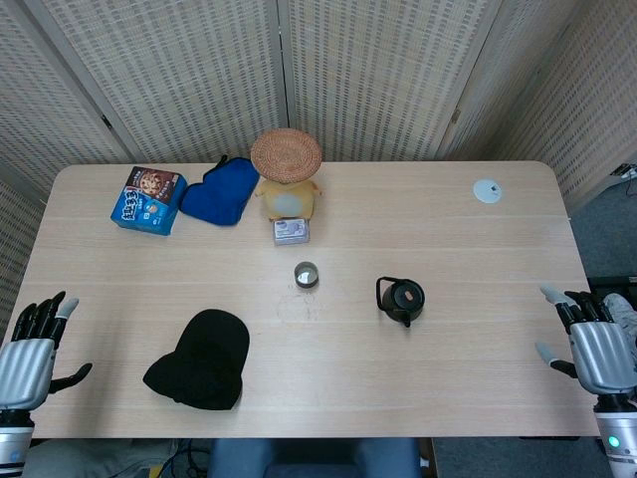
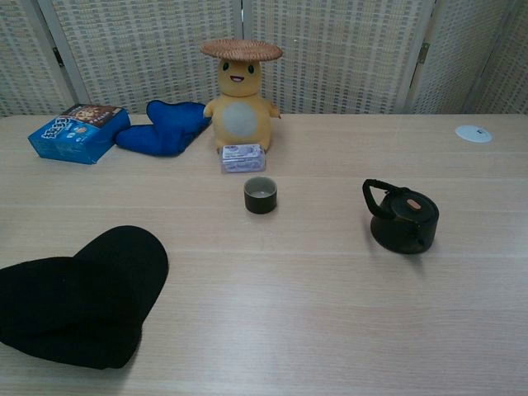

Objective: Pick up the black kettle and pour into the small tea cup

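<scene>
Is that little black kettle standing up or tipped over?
Upright. The black kettle sits flat on the table, lid on top, handle raised, untouched by either hand.

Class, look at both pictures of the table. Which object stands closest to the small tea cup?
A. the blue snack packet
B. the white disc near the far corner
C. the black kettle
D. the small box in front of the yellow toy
D: the small box lies just behind the tea cup, nearer than the black kettle to its right; the blue packet and white disc sit far off.
</scene>
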